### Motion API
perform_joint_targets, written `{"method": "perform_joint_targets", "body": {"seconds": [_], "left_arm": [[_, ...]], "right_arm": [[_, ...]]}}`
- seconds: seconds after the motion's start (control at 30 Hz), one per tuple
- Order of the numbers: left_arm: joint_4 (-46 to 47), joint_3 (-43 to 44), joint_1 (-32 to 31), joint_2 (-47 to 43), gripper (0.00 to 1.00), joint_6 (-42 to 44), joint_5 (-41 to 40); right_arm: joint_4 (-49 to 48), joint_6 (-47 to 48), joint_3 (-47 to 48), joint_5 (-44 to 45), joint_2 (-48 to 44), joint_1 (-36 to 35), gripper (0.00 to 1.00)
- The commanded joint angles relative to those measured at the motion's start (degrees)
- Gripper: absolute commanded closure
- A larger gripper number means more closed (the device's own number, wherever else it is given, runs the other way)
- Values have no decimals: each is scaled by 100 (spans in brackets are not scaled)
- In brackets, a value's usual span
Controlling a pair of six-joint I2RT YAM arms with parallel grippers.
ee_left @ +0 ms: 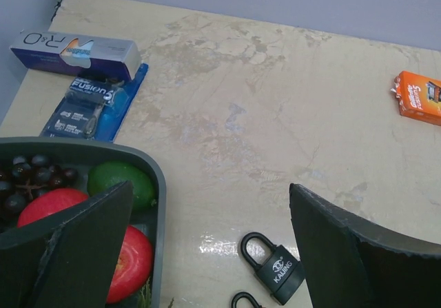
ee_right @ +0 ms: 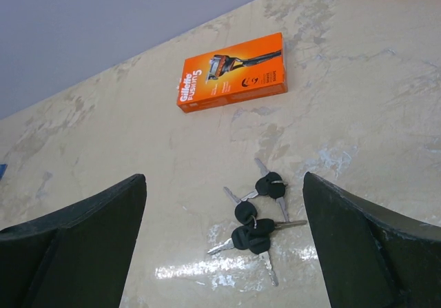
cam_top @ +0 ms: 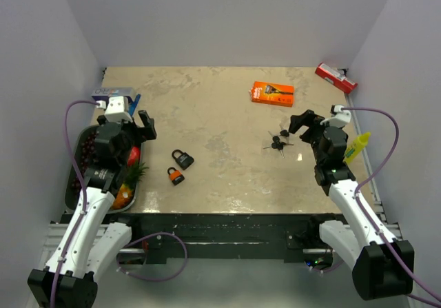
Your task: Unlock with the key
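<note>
We see the bunch of keys (ee_right: pixel 251 238) lying flat on the table (ee_right: pixel 103 156), just ahead of our right fingers (ee_right: pixel 358 239), which are spread wide and empty; the right arm is clearly nearer. The keys seem to splay several ways, so we can't be sure of one long axis. The black padlock (ee_left: pixel 275 267) and orange padlock (cam_top: pixel 175 176) lie near the left fingers (ee_left: pixel 337 246), likewise released.

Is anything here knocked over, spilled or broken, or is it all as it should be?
Nothing looks spilled or damaged. The keys lie in a loose jumble, and the black padlock and orange padlock lie flat, well apart from them. The orange razor box sits a little askew.
</note>
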State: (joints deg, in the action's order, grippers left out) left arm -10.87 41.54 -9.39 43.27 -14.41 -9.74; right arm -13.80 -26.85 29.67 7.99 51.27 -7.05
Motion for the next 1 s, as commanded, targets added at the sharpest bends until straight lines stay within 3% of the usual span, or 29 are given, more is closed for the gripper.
{"method": "perform_joint_targets", "body": {"seconds": [0.0,0.3,0.47,0.63,0.73,0.97], "left_arm": [[156,179,33,-2,1,-149,-168],[410,232,33,-11,1,-123,-441],[657,696,33,383,2,-149,-143],[586,1497,33,1219,3,-412,470],[823,1262,33,1246,4,-457,779],[771,865,-2,991,4,-404,675]], "right_arm": [[-97,-75,285,27,-29,11,1],[404,180,557,115,-82,19,6],[966,215,977,150,120,11,11],[1599,303,1339,221,752,19,15],[1705,294,1436,151,1243,-7,17],[1829,338,1805,194,2570,-366,22]]}}
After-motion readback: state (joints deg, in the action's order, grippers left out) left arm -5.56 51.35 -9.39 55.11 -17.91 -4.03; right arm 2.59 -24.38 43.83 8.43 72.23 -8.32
